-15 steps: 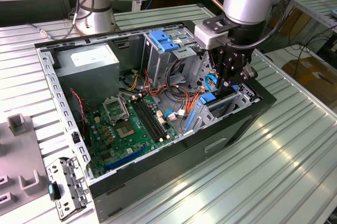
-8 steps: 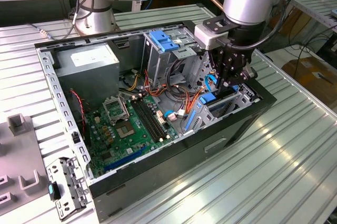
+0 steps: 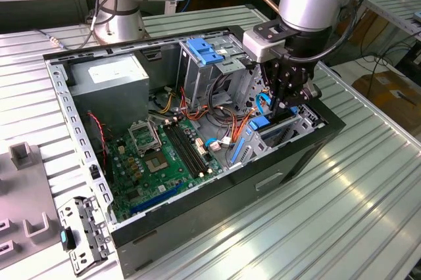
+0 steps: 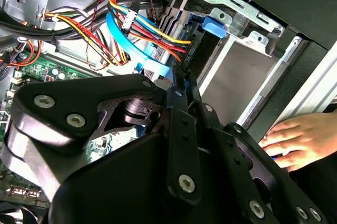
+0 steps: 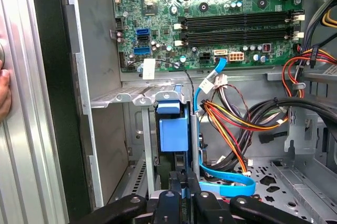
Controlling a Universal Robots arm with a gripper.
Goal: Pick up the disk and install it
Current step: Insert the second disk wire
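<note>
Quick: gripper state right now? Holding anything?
Gripper: down inside the case at the drive bay, shut on the disk, which stands on edge in the bay.

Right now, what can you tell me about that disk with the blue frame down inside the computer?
The disk shows end-on in the first wrist view: a bright blue plastic carrier end with a tab above it, its dark body behind. It stands on edge in the grey metal bay at the front of the open computer case. The robot's hand sits right at its near end, and a blue flat cable curves beside it.
</note>
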